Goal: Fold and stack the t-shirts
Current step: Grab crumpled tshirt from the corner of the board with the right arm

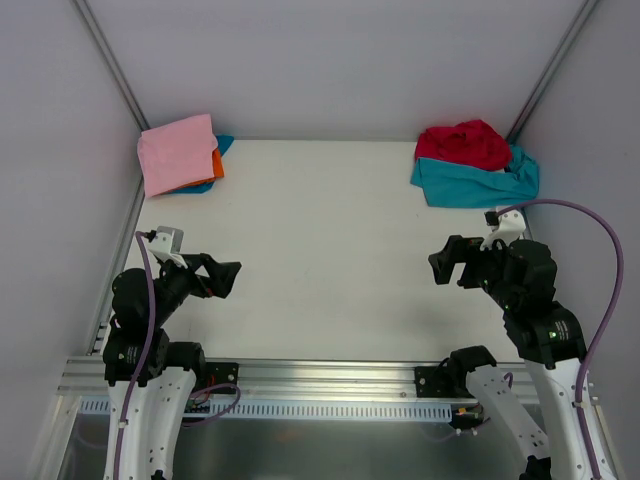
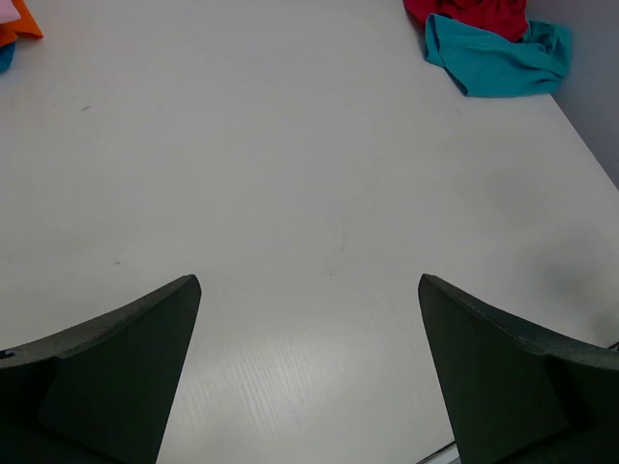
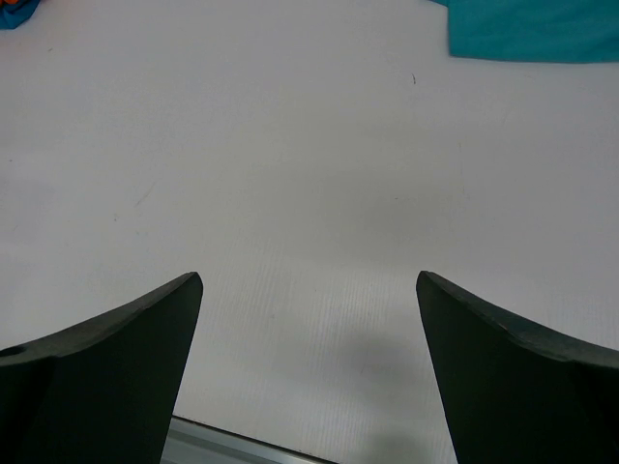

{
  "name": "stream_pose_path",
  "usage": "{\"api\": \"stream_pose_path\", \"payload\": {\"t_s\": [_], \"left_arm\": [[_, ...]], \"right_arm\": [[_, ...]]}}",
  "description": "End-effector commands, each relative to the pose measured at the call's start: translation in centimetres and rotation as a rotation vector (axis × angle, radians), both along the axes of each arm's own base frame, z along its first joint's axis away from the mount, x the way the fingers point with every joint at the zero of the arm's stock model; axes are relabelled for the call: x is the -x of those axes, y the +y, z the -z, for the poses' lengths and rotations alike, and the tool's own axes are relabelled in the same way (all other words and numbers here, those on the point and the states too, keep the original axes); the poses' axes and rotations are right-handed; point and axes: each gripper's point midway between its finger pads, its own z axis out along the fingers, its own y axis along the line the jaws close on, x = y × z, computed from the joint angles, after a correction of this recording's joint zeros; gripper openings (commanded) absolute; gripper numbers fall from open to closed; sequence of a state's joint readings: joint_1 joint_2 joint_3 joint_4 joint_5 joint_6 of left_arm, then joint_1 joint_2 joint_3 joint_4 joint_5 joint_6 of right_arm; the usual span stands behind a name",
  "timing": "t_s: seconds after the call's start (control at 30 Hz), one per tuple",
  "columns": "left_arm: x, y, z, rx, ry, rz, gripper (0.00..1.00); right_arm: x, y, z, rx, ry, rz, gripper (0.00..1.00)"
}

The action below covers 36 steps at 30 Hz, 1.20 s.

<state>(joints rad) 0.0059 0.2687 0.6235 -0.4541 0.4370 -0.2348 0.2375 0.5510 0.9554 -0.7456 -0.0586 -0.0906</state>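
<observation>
At the table's far right corner a crumpled red t-shirt [image 1: 463, 143] lies on a crumpled teal t-shirt [image 1: 477, 181]. Both show in the left wrist view too, the red t-shirt [image 2: 474, 12] above the teal t-shirt [image 2: 498, 60]. A folded pink t-shirt [image 1: 178, 152] tops a stack at the far left corner, with an orange t-shirt [image 1: 217, 163] and a blue t-shirt [image 1: 222, 146] peeking out beneath. My left gripper [image 1: 233, 277] hangs open near the front left with nothing in it. My right gripper [image 1: 440, 264] is open and empty at the front right, below the teal shirt.
The white table [image 1: 320, 250] is walled on the left, back and right. A metal rail [image 1: 330, 380] runs along its near edge, where both arm bases sit. A purple cable [image 1: 590, 215] loops beside the right arm.
</observation>
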Motion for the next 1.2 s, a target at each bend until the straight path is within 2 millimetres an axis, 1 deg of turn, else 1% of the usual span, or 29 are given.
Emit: {"api": "stream_pose_path", "payload": {"t_s": [0.0,0.53,0.63,0.77,0.87,0.9,1.0,1.03,1.07,1.1,1.13,1.17], "left_arm": [[-0.1,-0.4,-0.2,-0.005,-0.015,0.028,0.99],[-0.1,-0.4,-0.1,-0.004,-0.014,0.031,0.99],[-0.1,-0.4,-0.1,-0.004,-0.014,0.032,0.99],[-0.1,-0.4,-0.2,-0.004,-0.015,0.032,0.99],[0.0,-0.5,-0.2,-0.003,-0.02,0.037,0.99],[0.0,-0.6,-0.3,-0.002,-0.021,0.04,0.99],[0.0,-0.6,-0.3,-0.001,-0.024,0.046,0.99],[0.1,-0.7,-0.3,0.001,-0.022,0.05,0.99],[0.1,-0.7,-0.3,0.0,-0.023,0.049,0.99],[0.1,-0.7,-0.3,0.0,-0.021,0.05,0.99],[0.1,-0.7,-0.3,0.0,-0.024,0.052,0.99],[0.1,-0.7,-0.3,0.0,-0.024,0.052,0.99]], "right_arm": [[-0.1,0.0,-2.0,0.001,-0.065,-0.005,1.0],[0.1,0.0,-2.1,0.001,-0.075,-0.009,0.99],[0.2,0.4,-2.3,-0.008,-0.078,-0.034,0.99],[0.0,0.0,-2.0,0.011,-0.054,-0.012,0.99],[-0.3,-0.8,-2.1,0.035,-0.042,0.026,0.99],[-0.6,-0.8,-2.4,0.041,-0.036,0.027,1.0],[-1.3,-0.6,-2.3,0.054,0.002,0.025,0.99],[-1.6,-0.5,-3.0,0.054,-0.009,0.024,0.99],[-1.8,-0.5,-3.2,0.057,-0.008,0.022,1.0],[-2.5,-0.8,-3.0,0.075,0.011,0.044,0.99],[-3.2,-1.2,-4.0,0.087,-0.006,0.074,1.0],[-3.7,-1.5,-4.4,0.098,-0.009,0.091,0.99]]}}
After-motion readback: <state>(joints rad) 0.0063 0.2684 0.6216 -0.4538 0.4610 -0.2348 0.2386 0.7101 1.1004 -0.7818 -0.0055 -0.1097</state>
